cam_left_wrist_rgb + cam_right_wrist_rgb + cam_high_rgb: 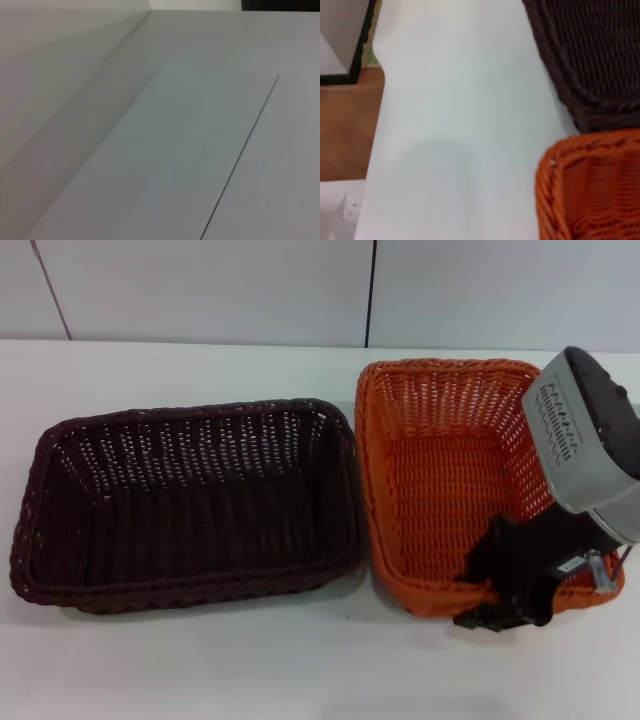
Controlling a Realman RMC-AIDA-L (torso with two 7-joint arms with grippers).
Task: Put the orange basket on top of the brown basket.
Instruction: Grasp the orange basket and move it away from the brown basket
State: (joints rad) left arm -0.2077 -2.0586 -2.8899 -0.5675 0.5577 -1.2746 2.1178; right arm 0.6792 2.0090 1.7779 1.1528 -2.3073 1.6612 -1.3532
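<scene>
Orange basket rim, right claw closing

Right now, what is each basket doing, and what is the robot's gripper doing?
orange basket: upright on the table, empty, beside the brown one, not stacked yet.
brown basket: upright on the table, empty, nothing on top.
right gripper: at the orange basket's near rim, one finger inside and one outside.
left gripper: not in view.
</scene>
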